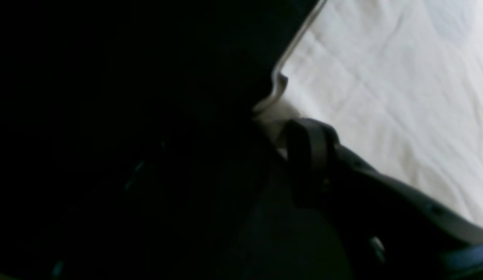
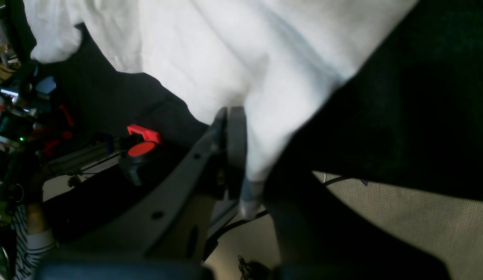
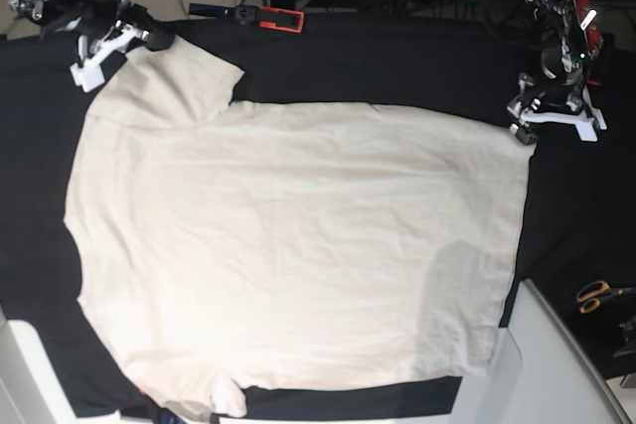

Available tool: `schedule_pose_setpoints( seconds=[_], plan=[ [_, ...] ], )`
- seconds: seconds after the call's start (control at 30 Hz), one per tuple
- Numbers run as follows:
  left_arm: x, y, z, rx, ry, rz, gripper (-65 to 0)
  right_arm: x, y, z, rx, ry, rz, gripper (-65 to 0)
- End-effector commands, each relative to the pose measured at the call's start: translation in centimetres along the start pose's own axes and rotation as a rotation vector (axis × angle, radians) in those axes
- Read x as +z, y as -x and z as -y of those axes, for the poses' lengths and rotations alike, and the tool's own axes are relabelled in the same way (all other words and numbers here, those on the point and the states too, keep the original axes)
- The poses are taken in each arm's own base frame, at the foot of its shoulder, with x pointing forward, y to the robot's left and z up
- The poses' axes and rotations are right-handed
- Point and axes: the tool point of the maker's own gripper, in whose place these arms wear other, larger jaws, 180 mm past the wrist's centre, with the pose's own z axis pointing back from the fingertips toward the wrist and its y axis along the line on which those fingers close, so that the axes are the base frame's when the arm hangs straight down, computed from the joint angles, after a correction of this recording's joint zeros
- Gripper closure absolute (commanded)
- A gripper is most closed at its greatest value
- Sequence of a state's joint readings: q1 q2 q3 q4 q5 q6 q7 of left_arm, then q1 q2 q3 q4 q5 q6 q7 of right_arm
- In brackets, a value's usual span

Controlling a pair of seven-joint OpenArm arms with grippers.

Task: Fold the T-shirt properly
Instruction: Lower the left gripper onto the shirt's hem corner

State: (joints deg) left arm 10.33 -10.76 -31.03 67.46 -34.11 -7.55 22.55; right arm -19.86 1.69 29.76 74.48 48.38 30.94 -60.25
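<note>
The cream T-shirt (image 3: 298,245) lies spread flat on the black tablecloth (image 3: 397,57), with its neck side toward the base view's left. My right gripper (image 3: 99,55) is at the far-left sleeve. In the right wrist view that right gripper (image 2: 251,155) is shut on a fold of the T-shirt (image 2: 233,58), which is lifted off the cloth. My left gripper (image 3: 525,131) sits at the shirt's far-right hem corner. In the left wrist view one dark finger (image 1: 307,155) touches that T-shirt corner (image 1: 270,111). The other finger is lost in shadow.
Orange-handled scissors (image 3: 596,295) lie on the tablecloth at the right. A red and black tool (image 3: 263,15) lies at the far edge. A pale slanted panel (image 3: 556,364) stands at the near right. A red-knobbed clamp (image 2: 142,147) sits beyond the table edge.
</note>
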Motion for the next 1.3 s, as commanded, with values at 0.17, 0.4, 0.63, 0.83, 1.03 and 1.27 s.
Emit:
schedule_pose_setpoints(
  seconds=[0.17, 0.4, 0.63, 0.83, 1.03, 1.27],
  plan=[
    [-0.8, -0.7, 2.9, -0.045, 0.066, 0.002, -37.4, 0.2, -0.7, -0.1, 0.015, -0.004, 0.015, -0.2],
    [-1.4, -1.3, 3.8, -0.033, 0.079, 0.012, -37.2, 0.2, -0.7, -0.1, 0.015, -0.004, 0.015, -0.2],
    [-1.9, -2.7, 4.9, -0.030, 0.097, 0.038, -37.2, 0.1, -1.3, -0.4, 0.022, -0.009, 0.023, -0.2],
    [-2.5, -2.7, 5.1, -0.014, 0.096, 0.031, -37.2, 0.1, -1.3, -0.4, 0.022, -0.010, 0.024, -0.2],
    [-2.8, -1.8, 7.6, -0.059, 0.150, 0.005, -37.2, 0.1, -1.3, -0.4, 0.022, -0.010, 0.024, -0.2],
    [-2.2, -3.7, 10.9, -0.069, 0.213, 0.066, -37.2, 0.1, -1.3, -0.5, 0.023, -0.010, 0.023, -0.2]
  ],
)
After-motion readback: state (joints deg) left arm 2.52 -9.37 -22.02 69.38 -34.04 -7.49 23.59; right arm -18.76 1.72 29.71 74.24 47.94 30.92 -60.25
